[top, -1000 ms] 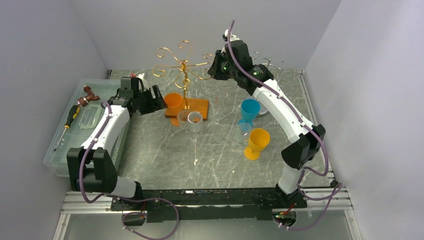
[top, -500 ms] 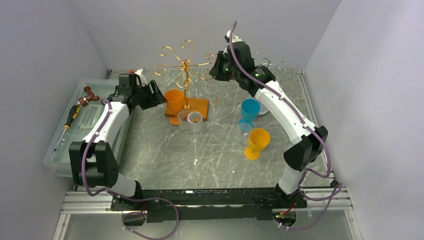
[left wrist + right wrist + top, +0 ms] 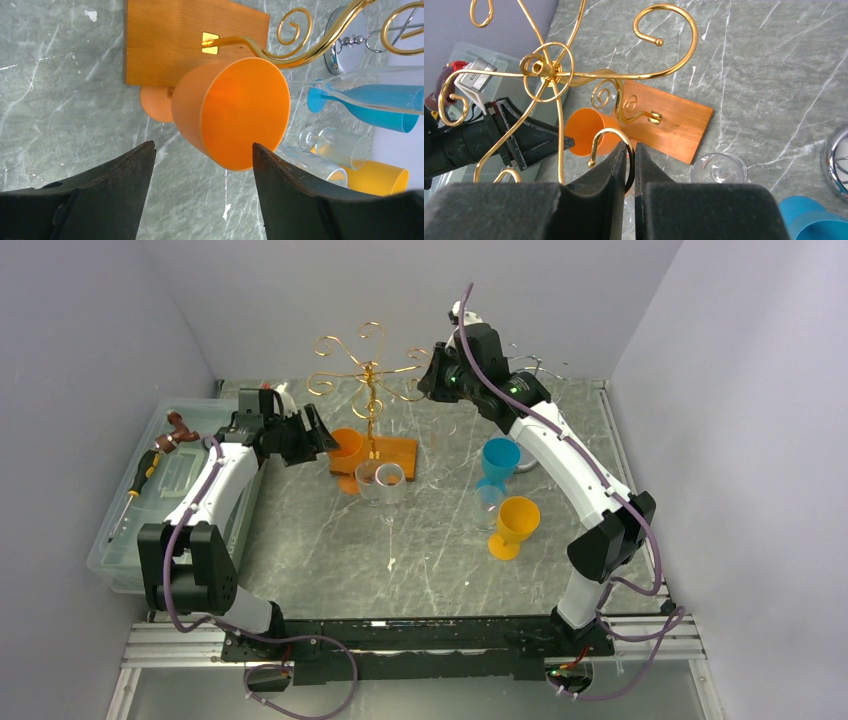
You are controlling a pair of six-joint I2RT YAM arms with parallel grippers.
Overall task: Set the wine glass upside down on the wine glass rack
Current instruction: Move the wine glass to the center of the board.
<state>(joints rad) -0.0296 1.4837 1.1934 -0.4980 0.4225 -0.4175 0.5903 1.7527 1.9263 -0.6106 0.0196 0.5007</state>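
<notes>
Left gripper (image 3: 202, 148) first: we see its jaws spread wide and holding nothing, both dark fingers still short of the orange wine glass (image 3: 235, 110), neither touching it. We take this glass for the one to be hung, since the open jaws face it. It stands upright on the table, foot just beside the wooden base (image 3: 190, 35) of the rack (image 3: 368, 365), rim up. Its long axis is therefore vertical, and the fingers face the bowl across that axis. The glass lies straight ahead of the left gripper, toward the rack's post, so the left arm is plainly the nearer one. The right gripper (image 3: 631, 150) is up among the gold arms, pinched tight on one thin curl (image 3: 610, 132) of the rack, apparently steadying it.

The left wrist view gives us what the overhead one cannot: the bowl sits off centre ahead of the gap, closer to one finger than to the other. The overhead view alone shows the glass low beside the base, with the hooks well above it. Only the right wrist view lets us see the wire caught between the closed fingers.
</notes>
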